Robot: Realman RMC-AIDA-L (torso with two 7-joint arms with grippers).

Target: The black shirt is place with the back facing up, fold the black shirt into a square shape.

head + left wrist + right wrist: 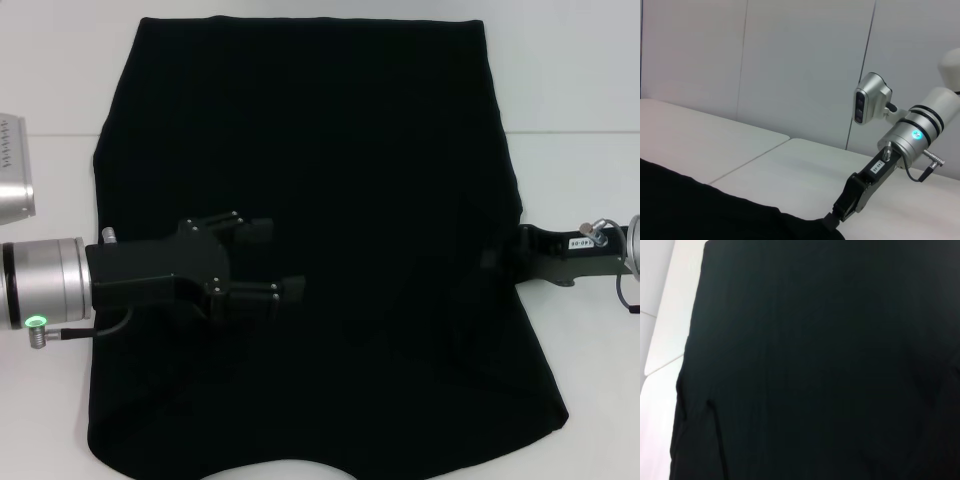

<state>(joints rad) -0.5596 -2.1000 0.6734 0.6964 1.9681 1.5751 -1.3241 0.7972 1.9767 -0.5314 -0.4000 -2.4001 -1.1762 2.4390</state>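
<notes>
The black shirt [330,150] lies spread flat on the white table [580,100] and fills most of the head view. My left gripper [270,260] is open and empty, over the shirt's left middle, pointing right. My right gripper [495,258] reaches in from the right and meets the shirt's right edge; its fingers blend into the cloth. The left wrist view shows the right gripper [832,220] at the shirt's edge [690,210]. The right wrist view is almost filled by the shirt [815,365].
Bare white table shows left, right and behind the shirt, with a seam [570,132] across it. A grey panelled wall [790,65] stands behind the table. The shirt's near hem reaches the bottom of the head view.
</notes>
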